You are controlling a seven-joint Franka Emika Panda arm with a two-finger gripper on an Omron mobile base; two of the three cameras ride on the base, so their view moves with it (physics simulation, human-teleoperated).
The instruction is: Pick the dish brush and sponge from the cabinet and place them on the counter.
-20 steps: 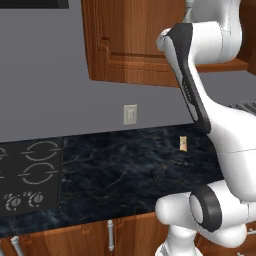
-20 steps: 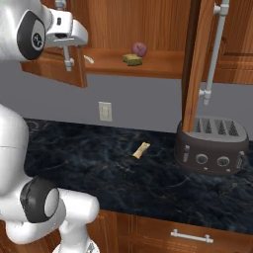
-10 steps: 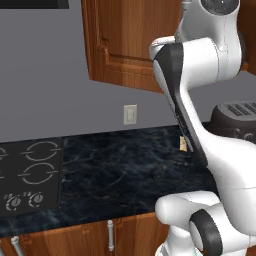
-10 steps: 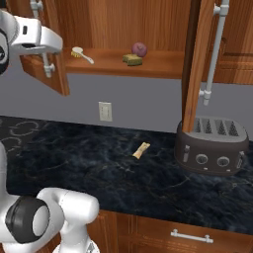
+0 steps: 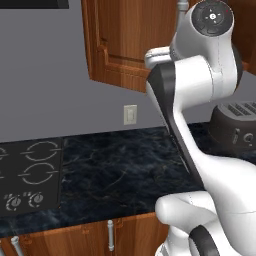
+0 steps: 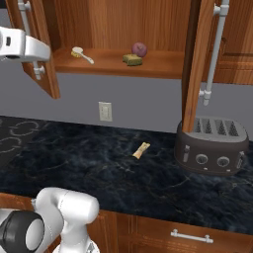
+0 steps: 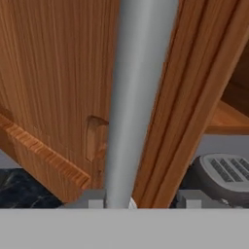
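plainly no readable writing; claw (image 7: 133,203) tips straddle cabinet (image 6: 118,59) handle (image 7: 138,97), grip unclear.

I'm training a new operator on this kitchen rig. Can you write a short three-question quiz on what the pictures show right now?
1. True or false: the dish brush lies on the counter.
2. What sits right beside the sponge on the cabinet shelf? A) purple-red ball B) toaster C) mug
3. Fill in: in the hand view, the silver door ____ runs up from between the claw's tips.

Key: 1 false, it is on the shelf; 2 A; 3 handle.
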